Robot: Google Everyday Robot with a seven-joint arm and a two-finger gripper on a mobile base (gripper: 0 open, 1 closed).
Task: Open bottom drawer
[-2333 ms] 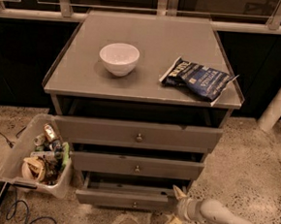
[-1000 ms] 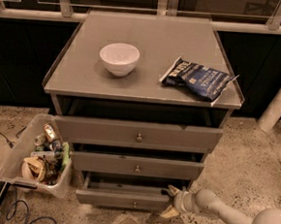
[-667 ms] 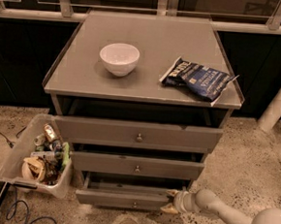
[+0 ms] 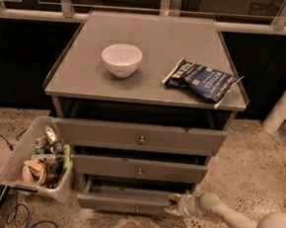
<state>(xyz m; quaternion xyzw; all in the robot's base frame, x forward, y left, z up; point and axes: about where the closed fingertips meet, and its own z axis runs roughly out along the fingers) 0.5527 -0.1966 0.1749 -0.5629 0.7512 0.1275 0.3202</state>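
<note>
Gripper (image 4: 173, 205): lower centre-right, at the bottom drawer's (image 4: 111, 201) right end; its fingers are closing on it.
Blue bag (image 4: 201, 81): print unreadable to you.
Arm (image 4: 233, 223): cut off lower right.

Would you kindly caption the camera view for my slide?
Robot claw at the right end of the partly open bottom drawer.

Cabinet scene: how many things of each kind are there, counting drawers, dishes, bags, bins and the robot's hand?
Grey drawers: 3 (top drawer, middle drawer, bottom drawer)
white bowl: 1
blue snack bag: 1
plastic bin of clutter: 1
gripper, at the bottom drawer's right front corner: 1
Total: 7
</note>
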